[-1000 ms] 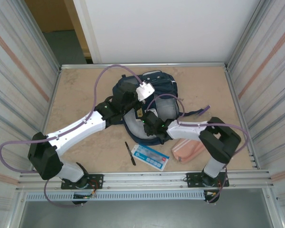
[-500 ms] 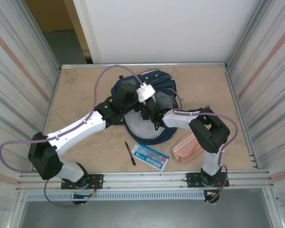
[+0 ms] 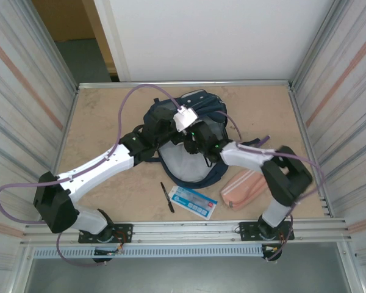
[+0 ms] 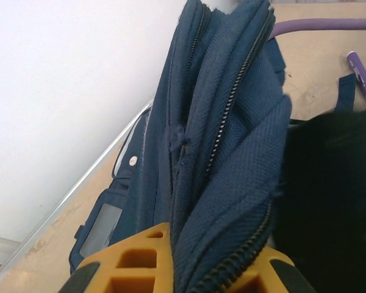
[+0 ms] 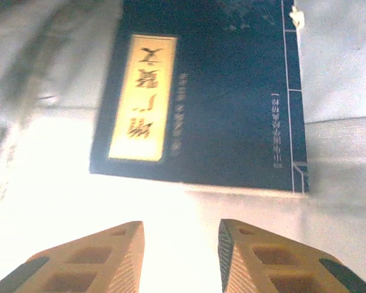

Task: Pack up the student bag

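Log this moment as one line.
left pincer: shut on student bag rim | right pincer: open over dark blue book in bag | outside bag: pen, pink pouch

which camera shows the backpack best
Top view: the whole backpack, lying open. Left wrist view shows a zippered fold of it pinched in the left gripper; right wrist view shows a book on what looks like its lining.

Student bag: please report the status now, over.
Left gripper shut on bag rim, holding it open. Right gripper open, empty, over dark book inside bag. Pen, flat box, pink pouch lie on table.
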`<state>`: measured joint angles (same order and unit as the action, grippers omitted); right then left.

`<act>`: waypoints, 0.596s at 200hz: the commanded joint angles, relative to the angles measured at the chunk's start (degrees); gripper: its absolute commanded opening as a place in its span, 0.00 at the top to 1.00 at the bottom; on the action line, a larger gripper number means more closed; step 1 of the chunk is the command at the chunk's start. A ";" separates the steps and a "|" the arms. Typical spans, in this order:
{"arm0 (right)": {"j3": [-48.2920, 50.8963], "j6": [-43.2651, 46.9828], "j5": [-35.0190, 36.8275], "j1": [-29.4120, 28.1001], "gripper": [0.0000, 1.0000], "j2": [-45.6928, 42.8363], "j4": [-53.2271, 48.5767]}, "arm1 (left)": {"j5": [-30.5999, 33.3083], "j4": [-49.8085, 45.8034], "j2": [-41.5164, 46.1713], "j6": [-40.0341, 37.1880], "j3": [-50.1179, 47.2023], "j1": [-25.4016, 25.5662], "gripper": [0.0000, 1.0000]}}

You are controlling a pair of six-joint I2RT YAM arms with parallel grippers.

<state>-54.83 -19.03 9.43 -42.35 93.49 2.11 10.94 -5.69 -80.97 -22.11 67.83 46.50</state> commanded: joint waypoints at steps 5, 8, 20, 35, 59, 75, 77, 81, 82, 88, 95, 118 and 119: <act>6.56 -1.19 -0.70 -1.31 0.63 -13.03 -3.02 | -0.95 5.46 -0.03 2.90 -0.39 -0.36 0.97; 7.38 -1.25 -0.56 -1.52 0.63 -14.17 -3.64 | -1.12 5.59 -0.27 3.20 -0.41 -0.36 0.97; 10.03 -2.19 -0.03 -2.34 0.63 -19.74 -6.77 | -2.78 5.83 -1.31 4.36 -0.31 -0.35 0.92; 12.58 -2.68 -0.89 -2.87 0.62 -25.68 -10.72 | -5.80 3.88 -2.05 6.73 0.59 -0.19 0.68; 13.19 -1.46 -2.76 -2.17 0.60 -30.93 -18.63 | -8.01 -4.71 -0.26 10.72 1.46 -0.18 0.22; 12.82 -1.50 -4.54 -0.98 0.60 -32.82 -22.88 | -5.57 -9.40 2.90 12.11 -0.59 -0.50 0.20; 12.82 -1.53 -4.98 -0.85 0.60 -33.08 -23.19 | -5.45 -9.64 3.49 12.40 -1.12 -0.59 0.20; 12.93 -1.54 -5.80 -0.49 0.60 -33.59 -23.77 | -5.76 -10.18 4.52 12.81 -2.22 -0.89 0.20; 12.96 -1.54 -6.12 -0.43 0.60 -33.70 -23.88 | -5.93 -10.29 4.82 12.89 -2.51 -0.98 0.20; 13.03 -1.25 -7.80 0.00 0.60 -34.27 -24.26 | -7.25 -10.91 6.72 13.69 -4.31 -1.54 0.19; 12.89 -0.97 -9.14 0.50 0.60 -34.62 -24.99 | -8.81 -11.62 8.95 15.41 -6.52 -2.54 0.15; 11.62 0.37 -11.75 1.44 0.60 -34.52 -27.79 | -12.61 -13.74 16.01 27.66 -12.56 -9.17 0.05; 11.60 0.43 -11.91 1.46 0.60 -34.48 -27.82 | -13.22 -13.73 16.32 28.27 -12.86 -9.60 0.05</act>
<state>-42.09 -20.25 2.17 -41.63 59.86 -20.01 2.76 -15.77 -71.90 -6.85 59.22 43.22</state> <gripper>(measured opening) 0.398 0.948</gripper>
